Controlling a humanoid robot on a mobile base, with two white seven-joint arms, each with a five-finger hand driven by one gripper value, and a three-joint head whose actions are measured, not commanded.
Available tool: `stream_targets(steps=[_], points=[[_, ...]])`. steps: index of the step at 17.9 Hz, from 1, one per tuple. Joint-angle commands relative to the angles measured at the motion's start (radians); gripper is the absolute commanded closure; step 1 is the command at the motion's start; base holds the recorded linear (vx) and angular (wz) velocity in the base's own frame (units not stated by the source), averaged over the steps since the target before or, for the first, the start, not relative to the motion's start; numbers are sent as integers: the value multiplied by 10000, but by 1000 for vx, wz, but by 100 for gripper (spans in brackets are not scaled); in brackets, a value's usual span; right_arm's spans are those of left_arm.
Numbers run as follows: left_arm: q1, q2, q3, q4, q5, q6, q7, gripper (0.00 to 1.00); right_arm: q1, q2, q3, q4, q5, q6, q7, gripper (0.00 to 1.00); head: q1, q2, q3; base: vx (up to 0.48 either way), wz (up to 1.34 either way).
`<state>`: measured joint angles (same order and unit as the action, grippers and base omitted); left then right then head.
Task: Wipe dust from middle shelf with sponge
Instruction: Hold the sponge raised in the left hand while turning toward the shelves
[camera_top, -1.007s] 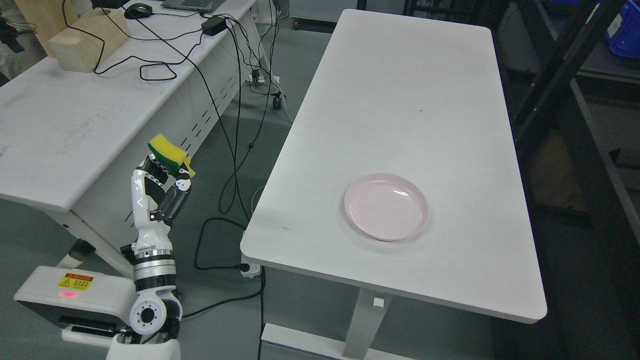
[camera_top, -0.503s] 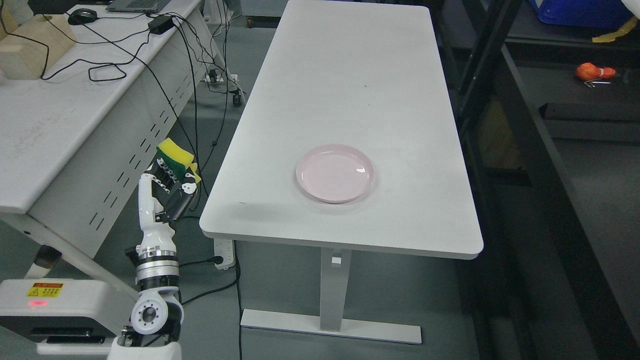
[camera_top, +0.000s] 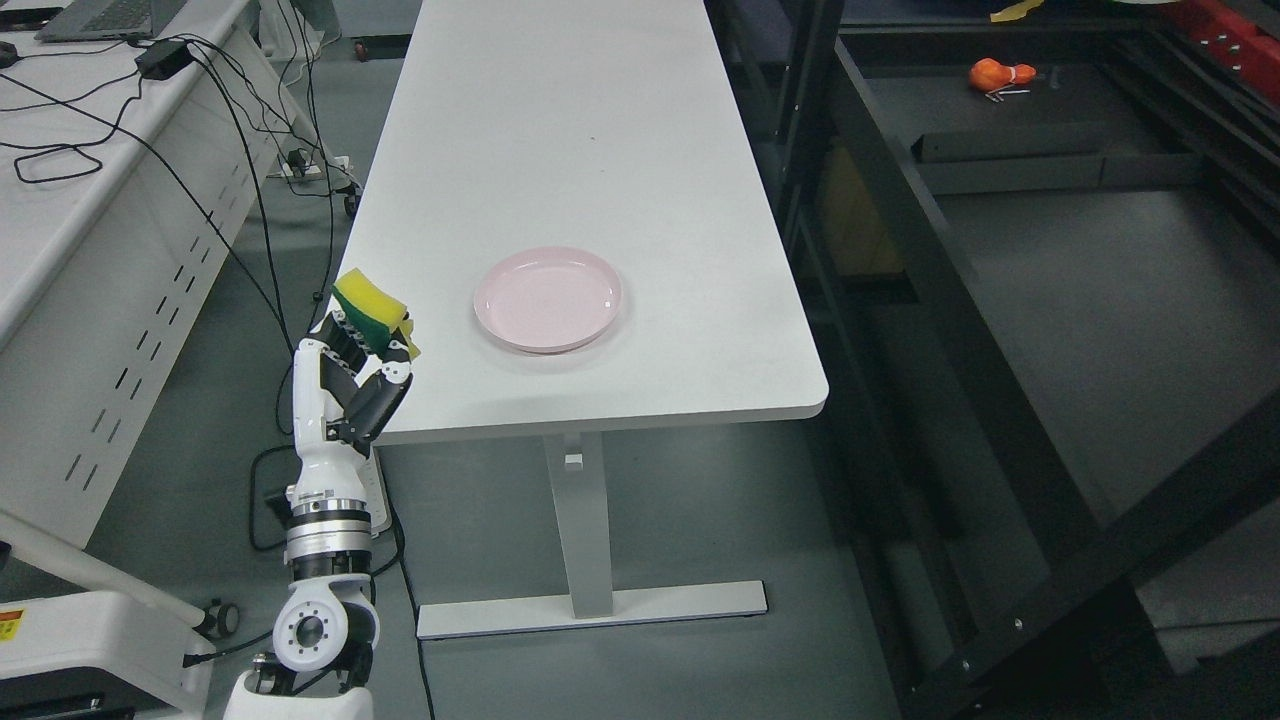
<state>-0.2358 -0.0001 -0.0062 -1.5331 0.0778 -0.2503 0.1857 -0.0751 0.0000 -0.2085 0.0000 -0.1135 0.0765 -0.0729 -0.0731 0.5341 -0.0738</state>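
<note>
Left hand (camera_top: 350, 370) is gripping the yellow-green sponge (camera_top: 370, 312), fingers curled around it, just off the table's (camera_top: 560, 150) near left corner. Pink plate (camera_top: 547, 299) is sitting near the table's front edge.

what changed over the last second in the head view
Mostly the camera: the view has swung right, so the white table and pink plate now sit further left in the picture and the black shelf rack has come into view. That is the camera's shift, not the things moving. The left robot hand still holds the yellow-green sponge raised; the plate is still on the table.
</note>
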Motion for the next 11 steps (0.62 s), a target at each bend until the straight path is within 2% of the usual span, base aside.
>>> stream_targets(steps=[1, 11], points=[[41, 175, -613, -254, 4, -74, -1, 100, 0, -175, -1, -175, 0, 2, -7, 0, 0, 0, 0, -194, -215], [41, 175, -628, -270, 4, -59, 14, 100, 0, -175, -1, -175, 0, 2, -7, 0, 0, 0, 0, -233, -226]])
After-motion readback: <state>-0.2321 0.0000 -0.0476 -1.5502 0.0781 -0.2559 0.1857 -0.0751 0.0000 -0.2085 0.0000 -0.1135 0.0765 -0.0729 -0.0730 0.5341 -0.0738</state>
